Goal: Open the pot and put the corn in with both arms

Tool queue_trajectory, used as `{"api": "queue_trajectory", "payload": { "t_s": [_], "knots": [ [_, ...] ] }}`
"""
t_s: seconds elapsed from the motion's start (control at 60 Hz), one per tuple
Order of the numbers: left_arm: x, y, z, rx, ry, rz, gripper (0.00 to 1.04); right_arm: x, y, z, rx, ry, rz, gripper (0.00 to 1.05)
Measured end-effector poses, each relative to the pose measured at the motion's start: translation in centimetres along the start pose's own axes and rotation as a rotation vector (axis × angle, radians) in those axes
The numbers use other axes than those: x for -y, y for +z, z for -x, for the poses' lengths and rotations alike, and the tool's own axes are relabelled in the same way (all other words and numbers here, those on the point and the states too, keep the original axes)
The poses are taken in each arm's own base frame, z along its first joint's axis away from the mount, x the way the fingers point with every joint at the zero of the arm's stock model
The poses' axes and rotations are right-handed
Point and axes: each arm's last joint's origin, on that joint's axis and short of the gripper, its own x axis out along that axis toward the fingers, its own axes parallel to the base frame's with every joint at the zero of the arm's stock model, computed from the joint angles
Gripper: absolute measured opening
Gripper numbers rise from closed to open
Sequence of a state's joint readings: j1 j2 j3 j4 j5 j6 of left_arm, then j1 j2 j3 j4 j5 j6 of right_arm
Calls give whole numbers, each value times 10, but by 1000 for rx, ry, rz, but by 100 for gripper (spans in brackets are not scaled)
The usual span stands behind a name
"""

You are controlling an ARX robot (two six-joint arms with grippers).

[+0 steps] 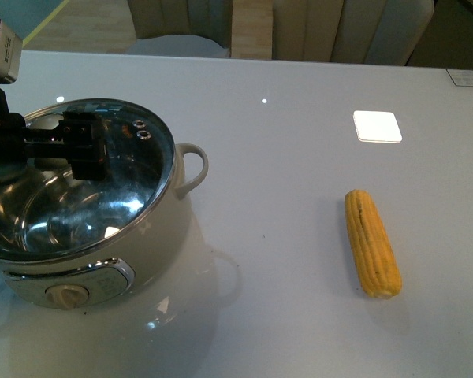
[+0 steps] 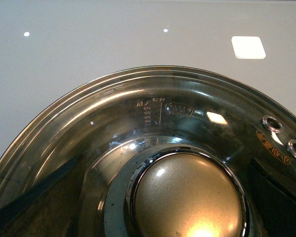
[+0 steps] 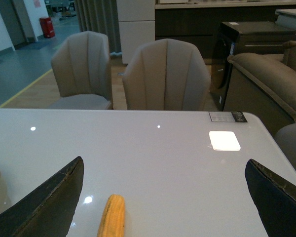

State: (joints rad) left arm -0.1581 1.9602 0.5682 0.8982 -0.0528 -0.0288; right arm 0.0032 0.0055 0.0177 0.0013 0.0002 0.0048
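Tabletop (image 3: 177, 163), pale grey and glossy, spread beneath and ahead of the right gripper (image 3: 164, 170). Its two dark fingers (image 3: 44, 202) stood wide apart with nothing between them. Small spots of lamp glare dotted the sheen, and a bright square patch of light (image 3: 224, 140) lay farther out. Past the table's far edge stood two pale ribbed chairs (image 3: 165, 79). Beyond them were a sofa arm (image 3: 266, 74), a dark cabinet (image 3: 256, 39) and, deepest in the room, something red (image 3: 47, 27).

The corn (image 3: 112, 217) lay flat on the table just below the right gripper, touching neither finger and well apart from the pot (image 1: 142, 252). It was a yellow cob with neat kernel rows and a dark streak along its length, its long axis running away from the robot.

The left gripper (image 1: 87, 150) hung over the pot, one finger on either side of the gold-coloured knob (image 2: 187, 197) of the glass lid (image 2: 113, 113). They were not yet pressing the knob. The lid, with two vent holes (image 2: 272, 123), lay over the pot's mouth, and the steel interior shone through it. The pot was cream, with a loop handle (image 1: 193, 169) on the side toward the corn and a dial (image 1: 67, 295) in front.
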Motion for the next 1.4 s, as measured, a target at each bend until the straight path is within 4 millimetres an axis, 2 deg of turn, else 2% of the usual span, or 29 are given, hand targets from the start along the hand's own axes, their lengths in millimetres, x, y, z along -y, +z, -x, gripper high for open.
{"api": "queue_trajectory", "payload": {
  "t_s": [0.067,0.333,0.367,0.683,0.983,1.4],
  "knots": [
    [0,0,-1,-1,-1,3,90,0,0,0,0,0,0,96],
    [2,2,-3,7,-1,11,47,0,0,0,0,0,0,96],
    [2,2,-3,7,1,7,45,0,0,0,0,0,0,96],
    [0,5,-3,11,10,4,44,0,0,0,0,0,0,96],
    [-6,20,4,0,16,10,44,0,0,0,0,0,0,96],
    [-24,75,35,123,17,39,44,0,0,0,0,0,0,96]
  ]
}}
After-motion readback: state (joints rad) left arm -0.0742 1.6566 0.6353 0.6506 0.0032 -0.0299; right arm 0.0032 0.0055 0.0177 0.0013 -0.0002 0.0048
